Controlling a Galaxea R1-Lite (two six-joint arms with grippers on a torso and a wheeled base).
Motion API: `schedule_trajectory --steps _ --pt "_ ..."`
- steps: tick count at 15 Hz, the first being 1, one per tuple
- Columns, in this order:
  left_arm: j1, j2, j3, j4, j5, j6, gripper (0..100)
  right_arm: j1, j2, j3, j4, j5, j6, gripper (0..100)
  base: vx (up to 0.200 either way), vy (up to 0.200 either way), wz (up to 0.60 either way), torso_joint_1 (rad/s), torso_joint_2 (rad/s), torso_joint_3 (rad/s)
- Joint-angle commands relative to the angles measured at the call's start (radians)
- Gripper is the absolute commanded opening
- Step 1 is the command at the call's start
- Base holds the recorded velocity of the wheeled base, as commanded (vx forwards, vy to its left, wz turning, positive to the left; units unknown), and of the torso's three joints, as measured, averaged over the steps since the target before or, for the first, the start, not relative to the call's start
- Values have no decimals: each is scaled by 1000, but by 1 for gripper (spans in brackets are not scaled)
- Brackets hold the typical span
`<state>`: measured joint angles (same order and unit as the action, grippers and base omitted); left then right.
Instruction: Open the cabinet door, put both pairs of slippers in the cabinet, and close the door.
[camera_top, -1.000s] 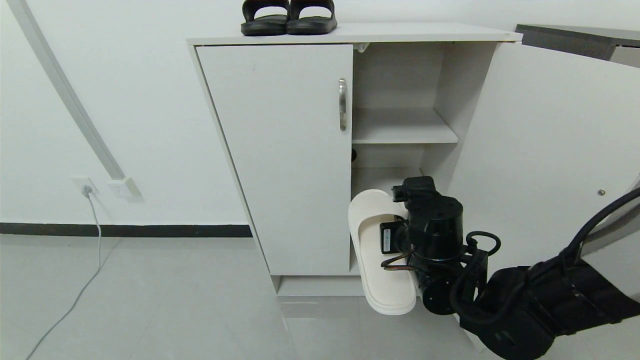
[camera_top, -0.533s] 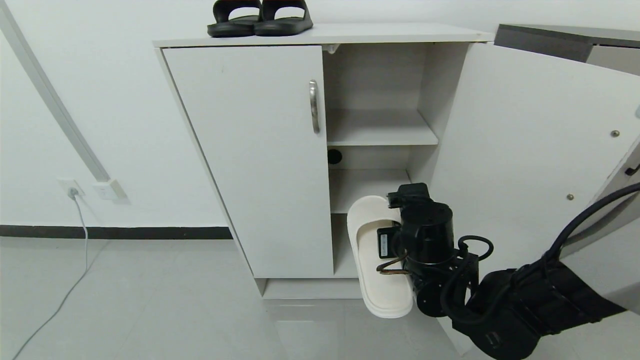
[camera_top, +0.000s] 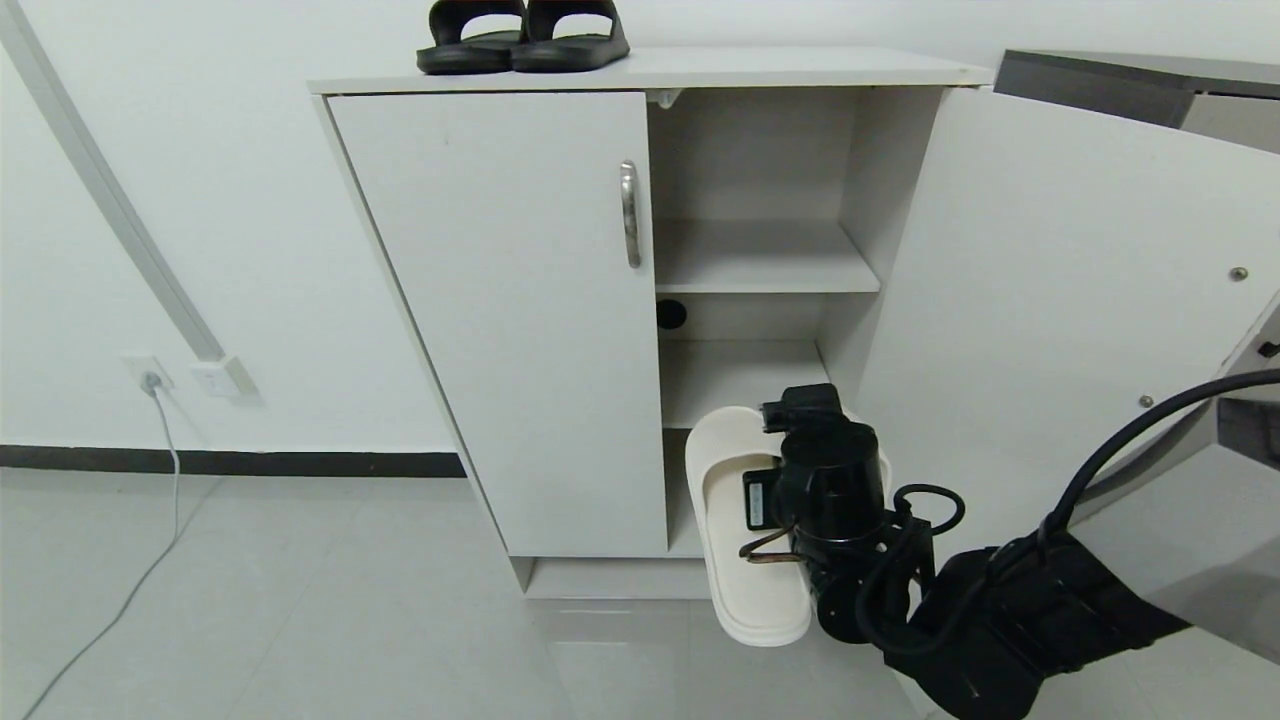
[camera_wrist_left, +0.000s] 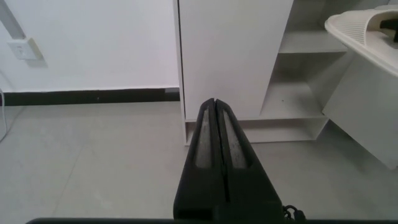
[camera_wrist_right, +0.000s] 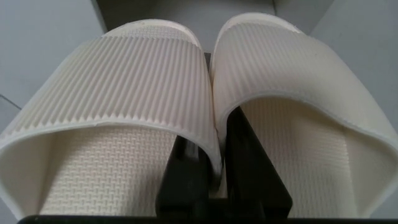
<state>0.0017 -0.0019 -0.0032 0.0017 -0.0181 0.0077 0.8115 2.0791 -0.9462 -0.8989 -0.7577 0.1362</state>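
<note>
The white cabinet (camera_top: 500, 300) has its left door shut and its right door (camera_top: 1050, 300) swung wide open, showing bare shelves (camera_top: 760, 260). A pair of black slippers (camera_top: 522, 38) sits on the cabinet top. My right gripper (camera_wrist_right: 208, 165) is shut on the inner strap edges of a pair of white slippers (camera_top: 735, 540), holding them side by side, toes toward the cabinet, just outside the lowest compartment. My left gripper (camera_wrist_left: 214, 124) is shut on nothing, low over the floor and facing the cabinet base; the white slippers (camera_wrist_left: 367, 31) show past it.
Grey tiled floor (camera_top: 300, 620) lies open to the left of the cabinet. A wall socket with a cable (camera_top: 150, 385) is on the left wall. A grey piece of furniture (camera_top: 1130, 80) stands behind the open door.
The head camera has swung, shifting the cabinet leftward in the picture. My right gripper has sunk a little with the white slippers still held.
</note>
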Motion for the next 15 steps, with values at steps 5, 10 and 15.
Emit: schedule_trajectory --steps 5,10,15 --pt "1 2 0 1 -2 2 0 -5 25 -6 0 6 2 0 0 0 0 0 0 0" --pt "0 2 2 1 -2 3 0 -5 30 -6 0 9 2 0 0 0 0 0 1 -19" --pt "0 2 2 1 -2 3 0 -5 36 -5 0 11 3 0 0 0 0 3 0 -187"
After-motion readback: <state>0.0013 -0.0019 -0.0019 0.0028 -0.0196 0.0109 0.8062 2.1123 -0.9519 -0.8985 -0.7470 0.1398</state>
